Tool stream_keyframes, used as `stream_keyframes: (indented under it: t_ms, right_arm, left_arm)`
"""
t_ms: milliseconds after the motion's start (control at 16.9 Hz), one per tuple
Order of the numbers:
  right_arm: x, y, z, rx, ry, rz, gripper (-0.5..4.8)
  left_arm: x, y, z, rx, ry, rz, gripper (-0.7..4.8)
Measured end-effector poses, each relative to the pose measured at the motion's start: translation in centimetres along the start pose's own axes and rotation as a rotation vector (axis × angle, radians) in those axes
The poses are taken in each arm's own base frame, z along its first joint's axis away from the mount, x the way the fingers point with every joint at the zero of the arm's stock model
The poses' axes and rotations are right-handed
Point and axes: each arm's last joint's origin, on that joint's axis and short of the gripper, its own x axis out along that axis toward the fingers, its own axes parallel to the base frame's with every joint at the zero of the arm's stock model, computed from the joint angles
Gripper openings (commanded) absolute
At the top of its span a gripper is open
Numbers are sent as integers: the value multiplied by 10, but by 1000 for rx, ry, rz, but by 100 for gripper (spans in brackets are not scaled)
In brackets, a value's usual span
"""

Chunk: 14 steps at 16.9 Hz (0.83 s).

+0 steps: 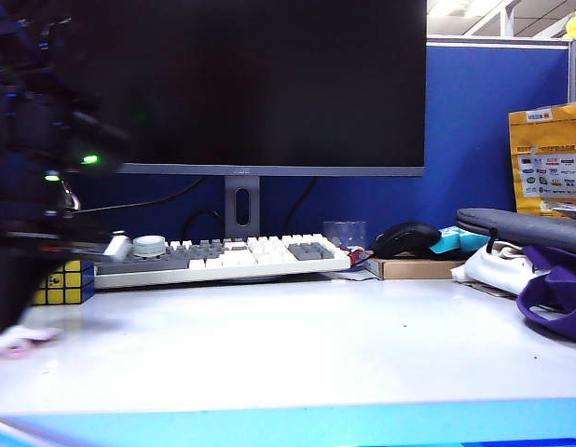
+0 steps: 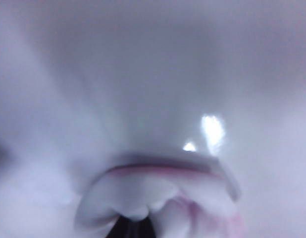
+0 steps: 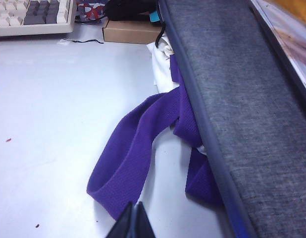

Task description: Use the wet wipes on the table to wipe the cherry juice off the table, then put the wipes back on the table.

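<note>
My left arm is a dark blur at the far left of the exterior view. Its gripper [image 1: 10,328] is down at the table [image 1: 297,354], shut on the wet wipes [image 1: 18,342], a crumpled white tissue stained pink. In the left wrist view the wet wipes [image 2: 163,198] fill the near field, pressed on the glossy surface, and only the dark tips of the left gripper [image 2: 135,229] show. A small reddish speck of cherry juice [image 3: 8,140] lies on the table. My right gripper [image 3: 134,220] is shut and empty, above the table beside a purple strap [image 3: 138,148].
A keyboard [image 1: 223,256], a monitor stand [image 1: 241,209] and a Rubik's cube [image 1: 64,282] line the back left. A cardboard box [image 1: 414,268], a mouse [image 1: 404,237], a grey sleeve [image 1: 526,228] and a white cloth with purple straps [image 1: 549,289] crowd the right side.
</note>
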Motion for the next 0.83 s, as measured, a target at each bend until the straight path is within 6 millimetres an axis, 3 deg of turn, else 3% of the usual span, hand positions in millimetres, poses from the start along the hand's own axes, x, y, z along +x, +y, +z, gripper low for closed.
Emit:
stream_keyframes:
  t_ms: [177,414,592,828]
  right_arm:
    - [0,0,0,0,0,0,-1]
    - [0,0,0,0,0,0,-1]
    - [0,0,0,0,0,0,-1]
    - [0,0,0,0,0,0,-1]
  left_arm:
    - [1,15,5,-96,-80,7,-5]
    - [-3,19,46,-160,-492,-15,-5]
    - [-9,7,58,-161,-624,-157,-5]
    - [-13,-24,58,-22,-607,-431,-5]
